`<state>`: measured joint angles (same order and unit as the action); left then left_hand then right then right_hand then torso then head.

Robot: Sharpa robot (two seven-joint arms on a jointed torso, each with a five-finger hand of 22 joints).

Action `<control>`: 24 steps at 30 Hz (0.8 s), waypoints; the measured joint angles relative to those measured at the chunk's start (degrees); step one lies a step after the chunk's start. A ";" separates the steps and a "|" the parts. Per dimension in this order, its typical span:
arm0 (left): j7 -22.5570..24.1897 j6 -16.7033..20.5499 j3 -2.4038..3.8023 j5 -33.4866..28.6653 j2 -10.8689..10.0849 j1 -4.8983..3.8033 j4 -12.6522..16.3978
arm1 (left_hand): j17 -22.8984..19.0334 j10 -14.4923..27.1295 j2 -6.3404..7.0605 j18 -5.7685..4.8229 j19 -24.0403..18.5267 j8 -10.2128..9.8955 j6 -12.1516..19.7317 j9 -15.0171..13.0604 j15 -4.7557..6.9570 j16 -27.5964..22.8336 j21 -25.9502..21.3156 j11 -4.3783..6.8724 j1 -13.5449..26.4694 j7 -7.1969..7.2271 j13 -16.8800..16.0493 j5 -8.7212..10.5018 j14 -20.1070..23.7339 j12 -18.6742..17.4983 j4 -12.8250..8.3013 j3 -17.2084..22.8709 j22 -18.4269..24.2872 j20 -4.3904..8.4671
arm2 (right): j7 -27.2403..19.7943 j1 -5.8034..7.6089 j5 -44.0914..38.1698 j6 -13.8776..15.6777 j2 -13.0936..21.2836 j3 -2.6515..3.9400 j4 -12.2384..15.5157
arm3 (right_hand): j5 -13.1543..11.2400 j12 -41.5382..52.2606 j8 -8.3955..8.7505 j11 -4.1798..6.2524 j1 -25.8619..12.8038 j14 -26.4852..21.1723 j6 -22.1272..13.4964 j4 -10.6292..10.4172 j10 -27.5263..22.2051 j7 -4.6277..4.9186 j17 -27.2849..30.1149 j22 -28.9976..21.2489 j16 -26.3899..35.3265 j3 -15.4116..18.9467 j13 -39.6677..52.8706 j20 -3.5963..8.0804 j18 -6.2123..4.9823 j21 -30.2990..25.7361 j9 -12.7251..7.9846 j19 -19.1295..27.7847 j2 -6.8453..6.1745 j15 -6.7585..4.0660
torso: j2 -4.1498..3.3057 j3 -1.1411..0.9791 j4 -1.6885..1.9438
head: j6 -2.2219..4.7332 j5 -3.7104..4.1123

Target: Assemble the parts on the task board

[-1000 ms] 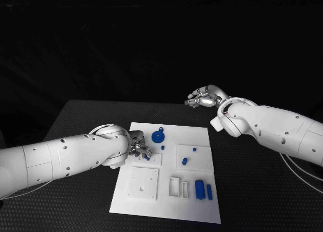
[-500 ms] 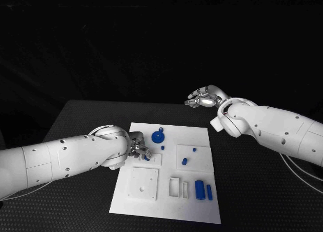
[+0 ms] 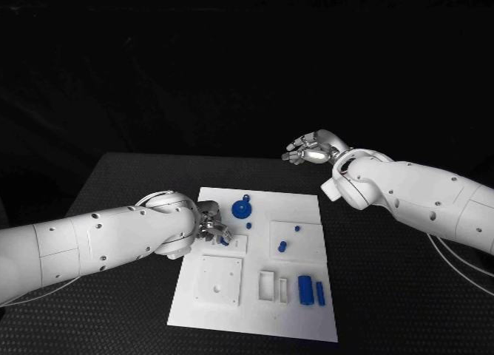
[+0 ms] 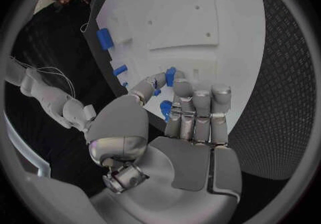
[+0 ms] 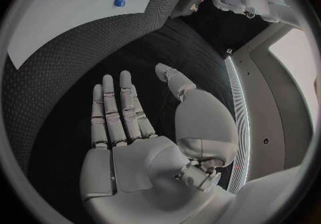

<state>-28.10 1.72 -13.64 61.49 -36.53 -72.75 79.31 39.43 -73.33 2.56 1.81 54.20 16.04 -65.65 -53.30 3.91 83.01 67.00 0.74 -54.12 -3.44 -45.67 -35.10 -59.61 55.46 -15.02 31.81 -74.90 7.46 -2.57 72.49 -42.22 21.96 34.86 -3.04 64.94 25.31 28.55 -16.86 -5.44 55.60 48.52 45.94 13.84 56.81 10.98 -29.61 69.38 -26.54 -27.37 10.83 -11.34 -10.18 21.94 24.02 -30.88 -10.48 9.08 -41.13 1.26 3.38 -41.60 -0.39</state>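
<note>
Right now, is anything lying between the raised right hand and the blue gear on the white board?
No: in the head view, only bare black table separates the right hand from the task board holding the blue gear.

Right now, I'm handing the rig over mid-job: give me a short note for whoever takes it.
Left hand: down at the task board, pinching a small blue part over its left middle.
Right hand: open, holding nothing, raised beyond the board's far right corner.
On the board: blue gear at the far end, two small blue pegs mid-right, two blue cylinders at the near right.
Done: cannot tell which parts are seated.
Left: place the pinched part, then the loose cylinders.
</note>
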 measured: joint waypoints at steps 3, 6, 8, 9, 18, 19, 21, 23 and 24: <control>0.00 -0.09 -0.01 -0.03 0.11 0.00 -0.11 | 0.00 0.00 0.00 0.00 0.01 0.00 0.00 -0.02 0.01 0.00 0.00 0.00 0.00 0.00 -0.11 0.00 -0.01 0.00 0.04 0.04 -0.02 0.01 | 0.00 0.00 0.00 0.00 0.01 0.00 0.00 | 0.00 0.00 0.00 0.00 0.00 -0.16 -0.02 0.00 0.00 0.03 0.05 0.02 0.02 0.00 0.00 0.00 0.00 -0.21 0.00 0.00 0.00 0.16 | 0.00 -0.01 0.00 | 0.02 -0.08; -0.05 -0.32 -0.02 -0.03 0.21 0.00 -0.17 | -0.01 0.00 -0.04 0.00 0.11 0.01 -0.24 -0.04 0.02 0.00 0.00 0.00 0.04 -0.10 -0.19 0.53 -0.02 0.23 0.08 0.08 -0.05 0.11 | 0.01 0.00 0.00 -0.01 0.02 0.00 0.02 | 0.00 0.00 0.00 0.00 0.00 -0.16 -0.03 0.00 0.00 0.04 0.05 0.02 0.02 0.00 -0.06 0.00 -0.01 -0.21 0.00 0.00 0.00 0.16 | 0.00 -0.02 -0.03 | 0.00 -0.10; -0.12 -0.48 -0.02 -0.02 0.32 -0.03 -0.23 | -0.01 -0.17 -0.23 0.00 0.19 0.01 -0.29 -0.05 0.08 0.00 0.00 0.17 0.23 -0.11 -0.25 1.58 -0.08 0.23 0.18 0.18 -0.05 0.19 | 0.01 0.00 0.00 -0.01 0.03 0.00 0.03 | 0.00 0.00 0.00 0.00 0.00 -0.16 -0.04 0.00 0.00 0.04 0.05 0.02 0.02 0.00 -0.06 0.00 -0.01 -0.21 0.00 0.00 0.00 0.16 | 0.00 -0.02 -0.04 | -0.05 -0.12; -0.15 -0.55 -0.02 0.00 0.38 -0.04 -0.28 | -0.01 -0.17 -0.23 0.00 0.19 -0.09 -0.31 -0.03 0.08 0.00 0.00 0.17 0.23 -0.10 -0.25 2.14 -0.08 0.23 0.33 0.33 -0.04 0.19 | 0.02 0.00 0.00 -0.02 0.03 0.00 0.03 | 0.00 0.00 0.00 0.00 0.00 -0.16 -0.05 0.00 0.00 0.04 0.05 0.02 0.02 0.00 -0.06 0.00 0.00 -0.21 0.01 0.00 0.00 0.16 | 0.00 -0.02 -0.04 | -0.08 -0.13; -0.39 -1.31 0.10 0.16 0.82 -0.09 -0.75 | -0.06 -0.41 -0.22 -0.01 0.48 -0.70 -0.89 0.60 0.40 0.00 0.00 0.41 0.24 0.08 -0.25 3.44 -0.40 0.22 0.35 0.35 -0.04 0.30 | 0.04 0.00 -0.01 -0.05 0.02 0.00 0.03 | 0.00 0.00 0.00 0.00 0.00 -0.16 0.09 0.00 0.00 -0.09 0.10 0.01 0.02 0.00 -0.17 0.00 -0.01 -0.21 -0.05 0.00 0.00 0.16 | -0.03 -0.02 -0.10 | -0.16 0.02; -0.40 -1.32 0.11 0.17 0.84 -0.09 -0.76 | -0.06 -0.42 -0.22 -0.01 0.49 -0.74 -0.89 0.62 0.39 0.00 0.00 0.41 0.24 0.08 -0.24 3.44 -0.40 0.23 0.35 0.35 -0.04 0.30 | 0.04 0.00 -0.01 -0.06 0.02 0.00 0.03 | 0.00 0.00 0.00 0.00 0.00 -0.16 0.10 0.00 0.00 -0.10 0.10 0.01 0.02 0.00 -0.17 0.00 0.00 -0.21 -0.05 0.00 0.00 0.16 | -0.03 -0.02 -0.10 | -0.19 0.03; -0.43 -1.32 0.11 0.19 0.90 -0.06 -0.78 | -0.06 -0.52 -0.17 -0.01 0.49 -0.78 -1.01 0.70 0.40 0.22 0.00 0.51 0.30 -0.02 -0.24 4.12 -0.40 0.23 0.35 0.35 -0.04 0.30 | 0.05 0.00 -0.01 -0.07 -0.01 0.00 0.02 | 0.00 0.00 0.00 0.00 0.00 -0.16 0.10 0.00 0.00 -0.10 0.10 0.02 0.02 0.00 -0.17 0.00 -0.01 -0.21 -0.04 0.00 0.00 0.16 | -0.03 -0.02 -0.10 | -0.20 0.07; -0.49 -1.33 0.02 0.20 1.05 0.08 -0.81 | -0.06 -0.53 -0.30 -0.01 0.49 -0.77 -1.14 0.79 0.40 0.24 0.00 0.52 0.64 -0.09 -0.24 4.55 -0.40 0.23 0.46 0.46 -0.03 0.30 | 0.05 0.00 -0.01 -0.08 -0.05 0.00 0.00 | 0.00 0.00 0.00 0.00 0.00 -0.16 0.10 0.00 0.00 -0.10 0.10 0.07 0.02 0.00 -0.17 0.00 -0.01 -0.21 -0.04 0.00 0.00 0.16 | -0.03 -0.03 -0.10 | -0.20 0.12; -0.51 -1.34 0.00 0.20 1.10 0.11 -0.82 | -0.06 -0.54 -0.16 -0.01 0.49 -0.77 -1.15 0.91 0.40 0.24 0.00 0.52 0.78 -0.08 -0.24 4.78 -0.40 0.23 0.52 0.52 -0.03 0.30 | 0.05 0.00 -0.01 -0.09 -0.06 0.00 0.00 | 0.00 0.00 0.00 0.00 0.00 -0.16 0.10 0.00 0.00 -0.10 0.10 0.07 0.02 0.00 -0.20 0.00 0.00 -0.21 -0.04 0.00 0.00 0.15 | -0.04 -0.03 -0.10 | -0.20 0.13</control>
<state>-28.61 0.38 -13.64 61.69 -35.43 -72.64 78.49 39.37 -73.86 2.40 1.80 54.69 15.27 -66.80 -52.38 4.31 83.25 67.00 1.26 -53.34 -3.52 -45.92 -30.33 -60.01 55.68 -14.49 32.33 -74.94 7.76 -2.51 72.49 -42.23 21.87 34.80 -3.04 64.94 25.30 28.55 -16.86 -5.44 55.60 48.36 46.04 13.84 56.81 10.89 -29.51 69.45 -26.51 -27.37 10.64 -11.34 -10.18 21.73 23.98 -30.89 -10.48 9.23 -41.17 1.24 3.27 -41.80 -0.26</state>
